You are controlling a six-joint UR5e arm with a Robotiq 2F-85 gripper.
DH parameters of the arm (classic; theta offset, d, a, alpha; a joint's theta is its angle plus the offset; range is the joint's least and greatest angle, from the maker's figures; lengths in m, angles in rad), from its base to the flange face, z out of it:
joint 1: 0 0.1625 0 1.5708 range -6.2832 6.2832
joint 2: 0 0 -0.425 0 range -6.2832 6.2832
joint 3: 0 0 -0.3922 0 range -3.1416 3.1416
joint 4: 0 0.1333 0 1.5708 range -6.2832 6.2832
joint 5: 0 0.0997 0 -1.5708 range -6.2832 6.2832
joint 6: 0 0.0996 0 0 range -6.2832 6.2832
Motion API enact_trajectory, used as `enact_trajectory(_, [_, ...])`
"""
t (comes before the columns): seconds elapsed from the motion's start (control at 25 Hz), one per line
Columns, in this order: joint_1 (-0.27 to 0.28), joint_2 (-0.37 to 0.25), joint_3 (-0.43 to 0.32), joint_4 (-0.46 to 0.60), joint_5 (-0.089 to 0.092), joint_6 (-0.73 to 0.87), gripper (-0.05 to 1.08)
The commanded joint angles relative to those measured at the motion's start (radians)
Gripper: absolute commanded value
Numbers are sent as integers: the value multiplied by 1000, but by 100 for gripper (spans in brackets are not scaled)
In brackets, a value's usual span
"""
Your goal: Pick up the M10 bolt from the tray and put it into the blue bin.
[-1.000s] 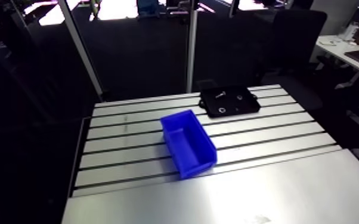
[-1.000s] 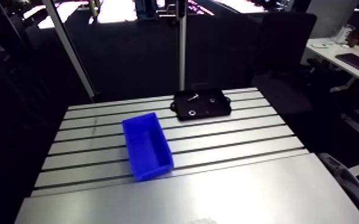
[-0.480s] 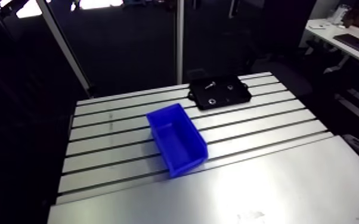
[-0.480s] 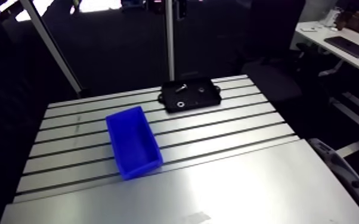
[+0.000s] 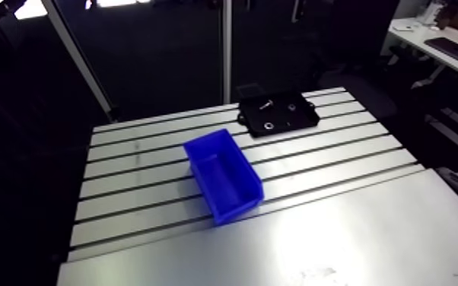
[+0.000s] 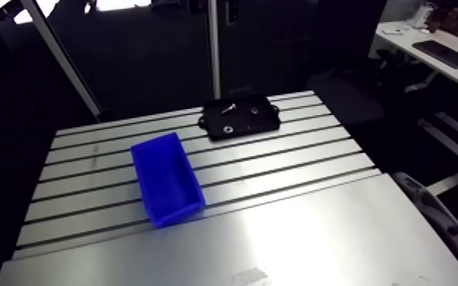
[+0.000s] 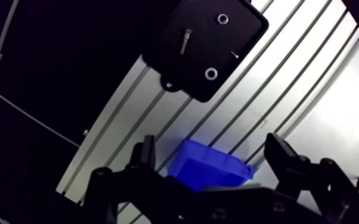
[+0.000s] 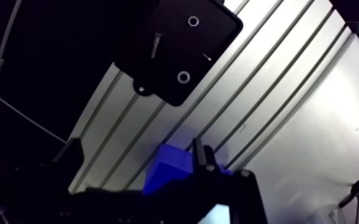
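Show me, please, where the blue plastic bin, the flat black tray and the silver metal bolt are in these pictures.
Blue plastic bin (image 5: 240, 207): arm view, on its near end wall.
Flat black tray (image 7: 210, 44): wrist view, on its bare floor.
Silver metal bolt (image 7: 185, 42): wrist view, on its shank.

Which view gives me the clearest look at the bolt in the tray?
The wrist view: the bolt lies unobstructed in the tray, head and shank distinct. The arm view shows it only as a small pale speck.
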Motion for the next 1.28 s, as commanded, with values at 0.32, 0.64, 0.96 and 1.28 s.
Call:
enact_trajectory(0.32, [0, 46, 44, -103, -6, 61, 1])
enact_trajectory(0.64, [-2, 92, 113, -224, -46, 93, 2])
enact_trajectory(0.96, [-2, 138, 143, -290, -54, 110, 5])
enact_trajectory(1.28, [-9, 165, 173, -369, -54, 129, 23])
